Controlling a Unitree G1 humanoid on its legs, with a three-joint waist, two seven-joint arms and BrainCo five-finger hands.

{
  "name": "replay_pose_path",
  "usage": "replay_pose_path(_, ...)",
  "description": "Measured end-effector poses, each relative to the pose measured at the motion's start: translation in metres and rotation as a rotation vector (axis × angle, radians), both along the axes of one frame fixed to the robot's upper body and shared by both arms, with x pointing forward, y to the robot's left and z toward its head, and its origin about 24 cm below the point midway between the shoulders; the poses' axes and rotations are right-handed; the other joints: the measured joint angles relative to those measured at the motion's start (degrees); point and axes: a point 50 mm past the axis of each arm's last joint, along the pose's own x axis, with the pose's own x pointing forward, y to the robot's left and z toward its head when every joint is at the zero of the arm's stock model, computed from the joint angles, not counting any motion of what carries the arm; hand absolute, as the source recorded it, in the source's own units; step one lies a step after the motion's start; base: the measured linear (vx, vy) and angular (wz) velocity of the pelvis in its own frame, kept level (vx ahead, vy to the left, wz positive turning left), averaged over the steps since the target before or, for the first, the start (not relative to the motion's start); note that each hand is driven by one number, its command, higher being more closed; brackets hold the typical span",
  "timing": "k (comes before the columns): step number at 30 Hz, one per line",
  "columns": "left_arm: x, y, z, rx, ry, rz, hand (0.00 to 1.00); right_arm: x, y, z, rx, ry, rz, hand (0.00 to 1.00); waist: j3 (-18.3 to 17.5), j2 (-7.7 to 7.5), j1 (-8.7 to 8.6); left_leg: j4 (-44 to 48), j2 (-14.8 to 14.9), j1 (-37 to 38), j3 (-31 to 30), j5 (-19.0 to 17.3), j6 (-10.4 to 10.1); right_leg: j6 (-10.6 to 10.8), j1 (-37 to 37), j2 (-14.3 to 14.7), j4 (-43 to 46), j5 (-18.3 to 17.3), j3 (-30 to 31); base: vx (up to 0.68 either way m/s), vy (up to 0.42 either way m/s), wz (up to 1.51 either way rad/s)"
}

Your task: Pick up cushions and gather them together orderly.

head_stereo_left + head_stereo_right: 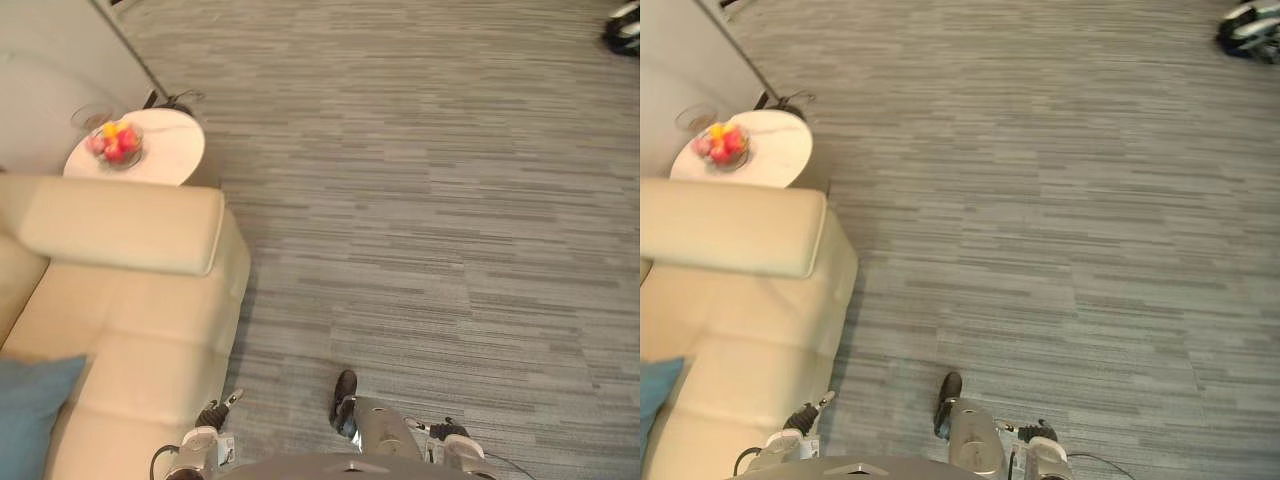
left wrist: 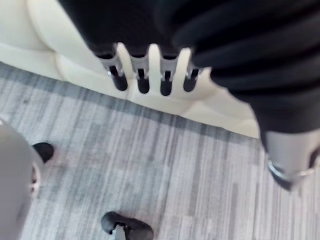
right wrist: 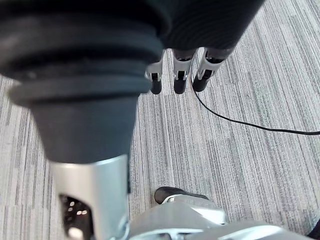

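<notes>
A blue cushion (image 1: 30, 418) lies on the seat of the cream sofa (image 1: 140, 330) at the lower left; just its corner shows in the right eye view (image 1: 654, 386). My left hand (image 2: 143, 75) hangs beside the sofa's front edge over the carpet, fingers straight and holding nothing. My right hand (image 3: 180, 75) hangs over the grey carpet, fingers straight and likewise holding nothing. Both hands are well apart from the cushion.
A round white side table (image 1: 172, 150) stands past the sofa's arm, bearing a glass bowl of fruit (image 1: 117, 143). A wall runs behind it at the upper left. A dark and white object (image 1: 624, 30) sits at the far right. Grey striped carpet (image 1: 430, 220) spreads ahead.
</notes>
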Motion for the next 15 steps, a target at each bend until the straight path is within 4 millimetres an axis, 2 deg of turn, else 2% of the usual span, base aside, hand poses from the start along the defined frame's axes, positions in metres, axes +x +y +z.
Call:
replay_pose_path(1, 0.001, -0.003, 0.0, -0.003, -0.001, -0.014, 0.0, 0.001, 0.0, 0.0, -0.001, -0.003, 0.001, 0.0, 0.22, -0.53, 0.4, 7.93, 1.91, -2.98, -1.9, -1.99, 0.97, -0.65, 0.75, 0.92, -1.2, -0.63, 2.44, 0.14, -0.022, -0.84)
replay_pose_path(2, 0.001, -0.005, 0.0, -0.006, -0.003, -0.02, 0.0, 0.002, -0.001, 0.001, -0.003, -0.004, 0.001, 0.0, 0.23, -0.22, 0.45, 10.19, 1.87, -4.58, -3.77, -4.09, 0.98, -0.57, 1.48, 1.46, -2.21, -0.5, 3.32, 0.13, -0.013, -0.74)
replay_pose_path(3, 0.001, -0.008, 0.0, -0.014, -0.002, -0.025, 0.0, -0.001, -0.001, 0.0, 0.0, 0.008, -0.003, 0.0, 0.55, -0.54, 0.6, 11.64, 0.37, -7.96, -9.27, -7.82, 0.93, -0.23, 3.74, 2.23, -4.68, 0.03, 4.81, 0.11, -0.017, -0.47)
replay_pose_path(5, -0.004, -0.009, -0.001, -0.019, 0.004, -0.021, 0.0, -0.008, 0.001, -0.004, 0.01, 0.041, -0.014, 0.0, 0.93, -1.18, 1.32, 8.66, -2.58, -11.17, -16.02, -10.47, 0.83, 0.08, 7.22, 2.79, -7.4, 0.43, 6.69, 0.14, 0.011, -0.57)
replay_pose_path(6, -0.004, -0.006, -0.001, -0.011, -0.002, -0.017, 0.0, -0.009, 0.003, -0.005, 0.017, 0.048, -0.016, 0.0, 1.04, -1.35, 2.07, 5.0, -4.17, -13.49, -20.14, -10.51, 0.77, 0.21, 8.76, 3.29, -8.48, 0.5, 8.53, 0.12, 0.033, -0.69)
replay_pose_path(10, 0.002, -0.005, 0.002, -0.023, -0.043, 0.041, 0.0, -0.009, 0.006, -0.005, 0.018, 0.042, -0.023, 0.0, 1.06, -1.31, 4.17, 0.08, -6.63, -20.89, -30.42, -10.04, 1.13, 0.8, 9.8, 4.42, -8.93, 0.65, 13.99, 0.07, 0.061, -0.9)
replay_pose_path(12, 0.002, -0.006, 0.003, -0.031, -0.055, 0.073, 0.0, -0.007, 0.007, -0.004, 0.015, 0.03, -0.023, 0.0, 1.02, -1.15, 4.82, -2.51, -6.87, -21.99, -36.58, -8.99, 2.79, 1.38, 9.94, 5.97, -8.53, 0.7, 17.63, 0.06, 0.14, -1.21)
replay_pose_path(14, 0.003, -0.007, 0.003, -0.034, -0.055, 0.075, 0.0, -0.004, 0.01, -0.003, 0.014, -0.002, -0.024, 0.0, 1.0, -0.99, 4.85, -3.38, -5.89, -19.84, -34.08, -6.59, 3.64, 2.15, 10.0, 6.92, -7.6, 0.26, 20.42, 0.12, 0.185, -1.39)
replay_pose_path(15, 0.002, -0.005, 0.003, -0.032, -0.052, 0.08, 0.0, -0.002, 0.013, -0.001, 0.015, -0.024, -0.026, 0.0, 0.69, -1.52, 4.69, -3.68, -5.41, -18.98, -31.08, -6.61, 3.65, 2.63, 10.12, 6.89, -7.56, 0.39, 21.91, 0.16, 0.201, -1.38)
